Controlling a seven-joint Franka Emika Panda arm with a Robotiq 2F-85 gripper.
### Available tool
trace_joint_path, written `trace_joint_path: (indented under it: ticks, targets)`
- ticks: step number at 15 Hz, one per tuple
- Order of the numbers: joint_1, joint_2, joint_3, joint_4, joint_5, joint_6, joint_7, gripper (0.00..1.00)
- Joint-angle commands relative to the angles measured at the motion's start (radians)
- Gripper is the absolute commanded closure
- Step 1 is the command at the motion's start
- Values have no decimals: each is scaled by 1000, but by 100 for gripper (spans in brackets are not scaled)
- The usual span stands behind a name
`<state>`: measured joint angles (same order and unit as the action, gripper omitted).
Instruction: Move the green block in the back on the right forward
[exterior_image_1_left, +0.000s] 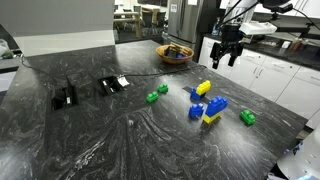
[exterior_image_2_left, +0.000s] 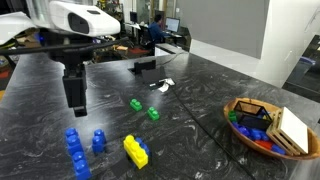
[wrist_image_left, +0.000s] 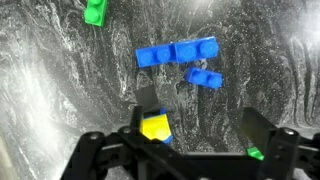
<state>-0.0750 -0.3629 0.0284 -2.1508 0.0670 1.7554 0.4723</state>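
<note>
Three small green blocks lie on the dark marble table (exterior_image_1_left: 100, 140). One green block (exterior_image_1_left: 247, 118) lies alone near the blue-and-yellow stack (exterior_image_1_left: 213, 108); in the wrist view it (wrist_image_left: 96, 12) is at the top left. The other two (exterior_image_1_left: 162, 90) (exterior_image_1_left: 152, 97) lie side by side and also show in an exterior view (exterior_image_2_left: 135, 103) (exterior_image_2_left: 153, 113). I cannot tell which one the task means. My gripper (exterior_image_1_left: 228, 57) (exterior_image_2_left: 75, 100) (wrist_image_left: 202, 108) is open and empty, well above the blocks. A green bit (wrist_image_left: 256, 153) shows by its right finger.
A yellow block on blue (exterior_image_1_left: 203, 88) (exterior_image_2_left: 135, 150) (wrist_image_left: 155, 125) and a loose blue block (exterior_image_1_left: 195, 111) (exterior_image_2_left: 98, 140) (wrist_image_left: 177, 52) lie near the stack. A wooden bowl of toys (exterior_image_1_left: 175, 53) (exterior_image_2_left: 240, 135) stands near the table's edge. Black devices (exterior_image_1_left: 112, 85) with a cable lie further off.
</note>
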Motion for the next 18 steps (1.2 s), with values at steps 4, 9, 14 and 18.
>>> trace_joint_path:
  ticks: [4,9,14,18]
  targets:
    - [22,149,37,171,-7,61,-11,0]
    - [59,385,30,348,-12,145,-24,0]
    - [85,557,9,499,-17,168,28,0]
    - [93,589,-6,496,2,176,5,0]
